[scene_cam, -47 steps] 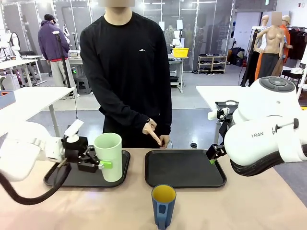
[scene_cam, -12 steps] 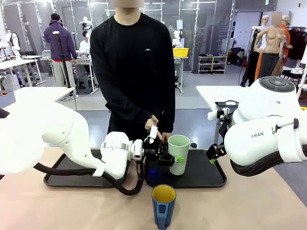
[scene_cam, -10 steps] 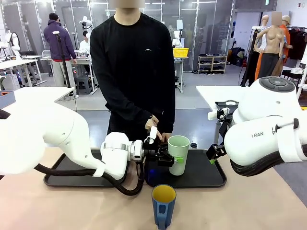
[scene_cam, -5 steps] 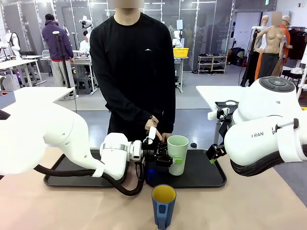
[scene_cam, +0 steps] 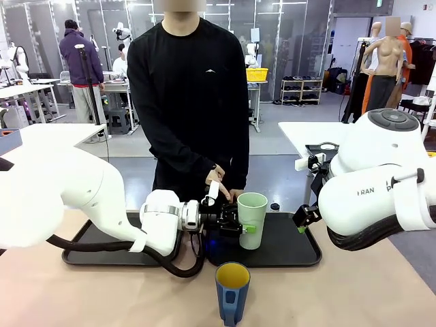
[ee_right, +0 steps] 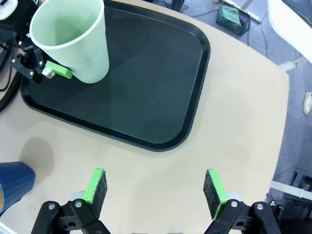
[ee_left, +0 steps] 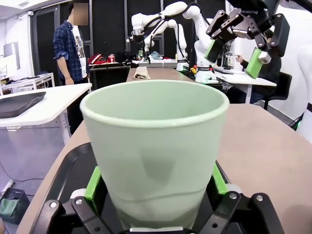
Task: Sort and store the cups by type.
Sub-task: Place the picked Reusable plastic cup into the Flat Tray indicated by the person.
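While the front view shows the blue mug's [scene_cam: 232, 291] yellow inside, my left fingers [ee_left: 92, 183] clamp the mint-green tumbler [ee_left: 156, 146], my right fingers [ee_right: 97, 187] wide apart, empty.

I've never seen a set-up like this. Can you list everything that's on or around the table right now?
tumbler: one, pale mint green, upright at the left end of the right tray
mug: one, dark blue with a yellow inside, on the table's near edge in front of the trays
left tray: one, black, partly under the left arm
right tray: one, black, middle-right of the table
table: one, beige, under everything
person: one, in a black top, at the far side, hand by the right tray's far edge
left gripper: one, black with green pads, closed on the tumbler
right gripper: one, black with green pads, open, above the table near the right tray
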`<state>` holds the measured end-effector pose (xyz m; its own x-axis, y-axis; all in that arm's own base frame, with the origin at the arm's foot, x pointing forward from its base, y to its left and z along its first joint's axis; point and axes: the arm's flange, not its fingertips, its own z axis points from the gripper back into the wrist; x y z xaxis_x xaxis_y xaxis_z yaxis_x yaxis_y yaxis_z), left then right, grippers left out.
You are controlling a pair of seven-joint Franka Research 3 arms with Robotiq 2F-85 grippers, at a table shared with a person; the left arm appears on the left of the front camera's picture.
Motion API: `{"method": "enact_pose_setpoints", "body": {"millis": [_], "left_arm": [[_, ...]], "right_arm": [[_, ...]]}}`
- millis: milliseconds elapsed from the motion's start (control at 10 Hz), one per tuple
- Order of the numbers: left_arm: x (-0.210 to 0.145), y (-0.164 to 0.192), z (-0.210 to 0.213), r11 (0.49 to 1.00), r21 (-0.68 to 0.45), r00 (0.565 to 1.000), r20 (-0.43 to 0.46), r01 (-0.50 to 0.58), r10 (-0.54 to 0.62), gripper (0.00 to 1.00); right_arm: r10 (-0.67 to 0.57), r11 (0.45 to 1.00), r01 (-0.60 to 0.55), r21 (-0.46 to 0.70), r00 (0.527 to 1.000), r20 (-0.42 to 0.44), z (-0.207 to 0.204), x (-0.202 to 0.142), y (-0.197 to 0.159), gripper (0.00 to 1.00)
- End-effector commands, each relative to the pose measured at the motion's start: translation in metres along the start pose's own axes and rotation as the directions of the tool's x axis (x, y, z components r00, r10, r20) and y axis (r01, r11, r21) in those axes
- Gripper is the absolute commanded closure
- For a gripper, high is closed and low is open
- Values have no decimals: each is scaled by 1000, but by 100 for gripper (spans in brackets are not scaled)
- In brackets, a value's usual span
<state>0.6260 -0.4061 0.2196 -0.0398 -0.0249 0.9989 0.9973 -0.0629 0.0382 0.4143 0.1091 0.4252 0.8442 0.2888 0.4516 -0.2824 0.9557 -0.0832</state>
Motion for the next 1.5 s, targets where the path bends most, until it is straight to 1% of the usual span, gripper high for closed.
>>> {"method": "enact_pose_setpoints", "body": {"millis": [0, 300, 700, 1000, 1200, 1300, 1400], "left_arm": [[4, -9, 15, 1000, 19, 1000, 18, -3, 3, 0], [10, -15, 32, 999, 37, 1000, 18, -4, 4, 0], [16, -27, 42, 1000, 6, 999, 26, -21, 21, 0], [20, -38, 59, 999, 8, 999, -4, -32, 32, 0], [21, -39, 68, 999, 27, 999, -12, -30, 30, 0], [18, -35, 71, 999, 32, 1000, -1, -29, 29, 0], [15, -33, 75, 997, 74, 1000, -23, -16, 17, 0]], "right_arm": [[-3, 1000, 3, 3, 1000, -1, -1, 0, -1, 0], [-3, 1000, 3, 3, 1000, -1, -1, 0, -1, 0], [-3, 1000, 3, 3, 1000, -1, -1, 0, -1, 0], [-3, 1000, 3, 3, 1000, -1, -1, 0, -1, 0], [-3, 1000, 3, 3, 1000, -1, -1, 0, -1, 0], [-3, 1000, 3, 3, 1000, -1, -1, 0, -1, 0], [-3, 1000, 3, 3, 1000, -1, -1, 0, -1, 0]]}}
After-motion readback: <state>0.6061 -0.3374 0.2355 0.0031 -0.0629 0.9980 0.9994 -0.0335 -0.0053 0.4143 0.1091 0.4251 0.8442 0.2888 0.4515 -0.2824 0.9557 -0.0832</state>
